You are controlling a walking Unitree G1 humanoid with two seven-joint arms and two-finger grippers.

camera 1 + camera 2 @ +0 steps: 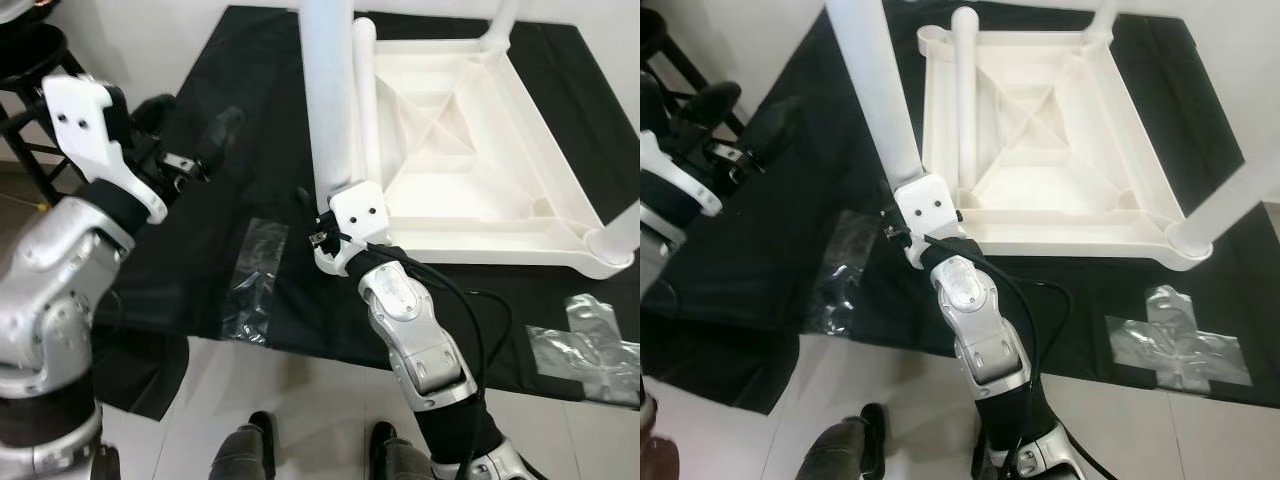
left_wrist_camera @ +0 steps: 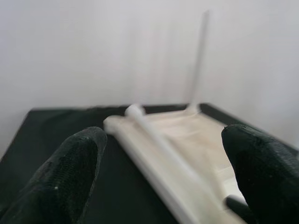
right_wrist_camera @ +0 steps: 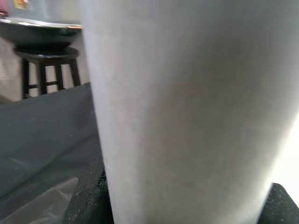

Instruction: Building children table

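Stool of dark metal stood at the far left, beside the black cloth spread over a table. Left gripper hovered above the cloth's left part, holding nothing; in the left wrist view its fingers were spread apart, framing the blurred white table beyond. A crumpled clear plastic wrapper lay on the cloth near its front edge. Right gripper sat just left of the tabletop's near corner, its fingertips clamped on either side of a white table leg held upright; the leg's lower end was hidden behind the wrist, so whether it touched the cloth could not be told. The white tabletop lay upside down on the cloth, ribbed underside up, with further legs standing at its corners, one at the near right. Silver tape crossed the cloth's right front edge.
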